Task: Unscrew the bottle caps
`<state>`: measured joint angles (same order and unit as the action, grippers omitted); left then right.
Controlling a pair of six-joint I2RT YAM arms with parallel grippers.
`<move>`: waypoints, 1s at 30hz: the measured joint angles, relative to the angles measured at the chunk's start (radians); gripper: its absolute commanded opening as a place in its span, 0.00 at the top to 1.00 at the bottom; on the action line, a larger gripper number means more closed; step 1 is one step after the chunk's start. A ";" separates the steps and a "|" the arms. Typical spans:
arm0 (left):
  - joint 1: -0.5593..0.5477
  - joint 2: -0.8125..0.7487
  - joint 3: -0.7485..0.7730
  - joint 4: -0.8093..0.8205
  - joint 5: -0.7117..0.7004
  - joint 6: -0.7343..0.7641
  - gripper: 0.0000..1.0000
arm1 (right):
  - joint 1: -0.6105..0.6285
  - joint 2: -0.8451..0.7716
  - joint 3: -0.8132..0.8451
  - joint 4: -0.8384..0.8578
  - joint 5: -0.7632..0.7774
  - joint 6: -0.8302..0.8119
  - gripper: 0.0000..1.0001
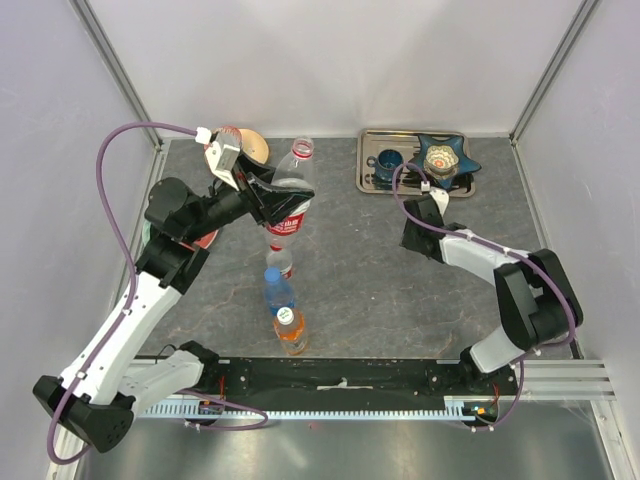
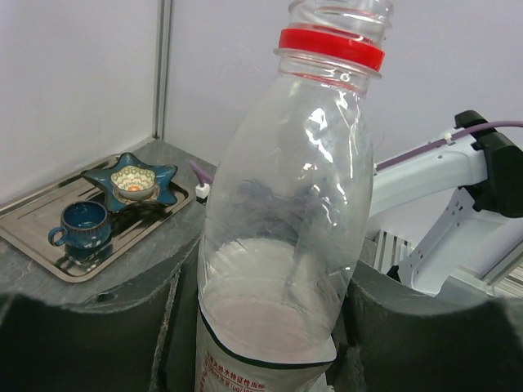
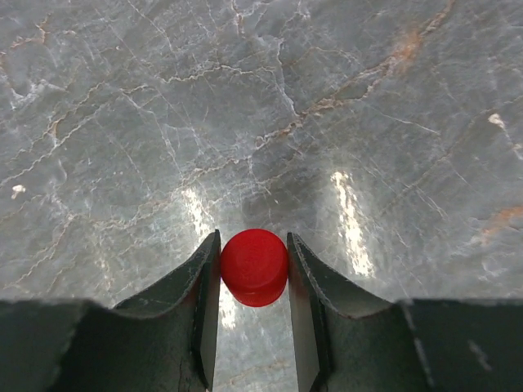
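Observation:
My left gripper (image 1: 278, 206) is shut on a clear bottle with a red label (image 1: 293, 183) and holds it tilted above the table. In the left wrist view this bottle (image 2: 294, 204) fills the frame between the pads (image 2: 82, 327), its neck open with only a red ring (image 2: 331, 49) on it. My right gripper (image 3: 253, 242) is shut on a red cap (image 3: 254, 267) just above the marble tabletop; in the top view the gripper (image 1: 418, 236) hides the cap. Three more bottles stand in a row: a clear one (image 1: 279, 259), a blue one (image 1: 277, 291), an orange one (image 1: 290, 326) with a white cap.
A metal tray (image 1: 370, 180) at the back right holds a blue cup (image 1: 388, 160) and a blue star-shaped dish (image 1: 445, 158). A wooden bowl (image 1: 252, 145) sits at the back left. Something red (image 1: 206, 239) lies under the left arm.

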<state>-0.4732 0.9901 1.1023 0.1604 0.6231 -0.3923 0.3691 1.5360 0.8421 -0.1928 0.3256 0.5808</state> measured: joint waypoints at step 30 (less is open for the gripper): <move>0.000 -0.074 -0.063 -0.026 -0.043 0.028 0.48 | 0.002 0.204 0.090 0.090 0.037 -0.011 0.32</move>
<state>-0.4732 0.9157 1.0389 0.1341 0.5800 -0.3645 0.3714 1.7401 0.9321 -0.1024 0.3630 0.5694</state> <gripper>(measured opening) 0.558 0.607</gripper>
